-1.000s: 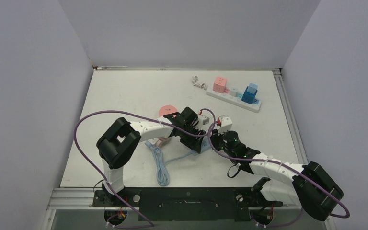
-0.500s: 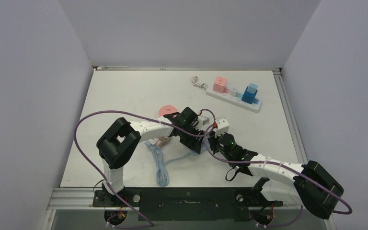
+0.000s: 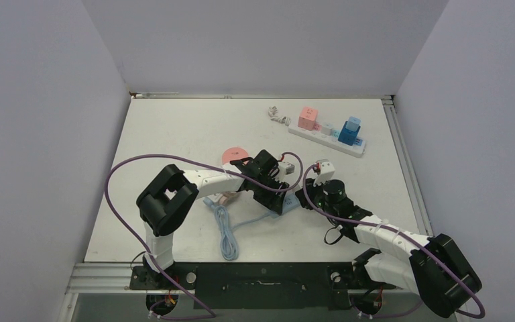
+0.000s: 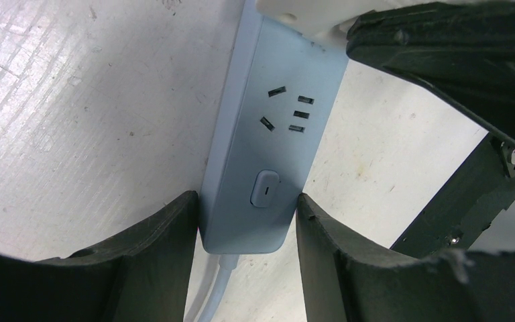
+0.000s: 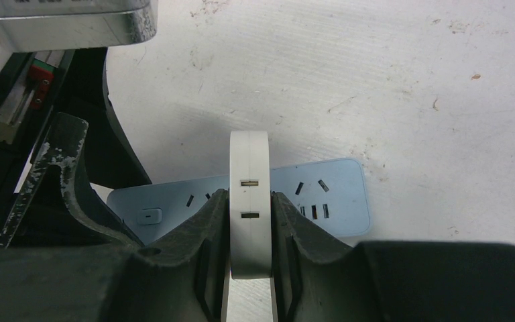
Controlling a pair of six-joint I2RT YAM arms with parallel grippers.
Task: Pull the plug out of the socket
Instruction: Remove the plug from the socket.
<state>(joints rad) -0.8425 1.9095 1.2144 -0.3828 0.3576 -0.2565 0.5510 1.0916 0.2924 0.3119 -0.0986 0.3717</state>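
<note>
The socket (image 4: 275,134) is a light blue power strip lying flat on the white table, with its pale cable (image 3: 226,235) trailing toward the near edge. My left gripper (image 4: 245,201) is shut on its switch end, one finger against each long side. The plug (image 5: 249,161) is a white block standing over the strip's middle. My right gripper (image 5: 249,194) is shut on it, pads flat on both faces. Empty outlets of the socket (image 5: 328,194) show on either side of the plug. Whether its prongs still sit in the strip is hidden. In the top view both grippers meet at the strip (image 3: 278,203).
A white power strip (image 3: 359,149) with a pink adapter (image 3: 308,118) and a blue adapter (image 3: 351,131) lies at the back right, with a small coiled cord (image 3: 279,115) beside it. A pink disc (image 3: 233,154) rests behind the left arm. Grey walls close three sides.
The right wrist has shifted to the right and turned, still clamped on the plug. The left arm and the socket have stayed where they were.
</note>
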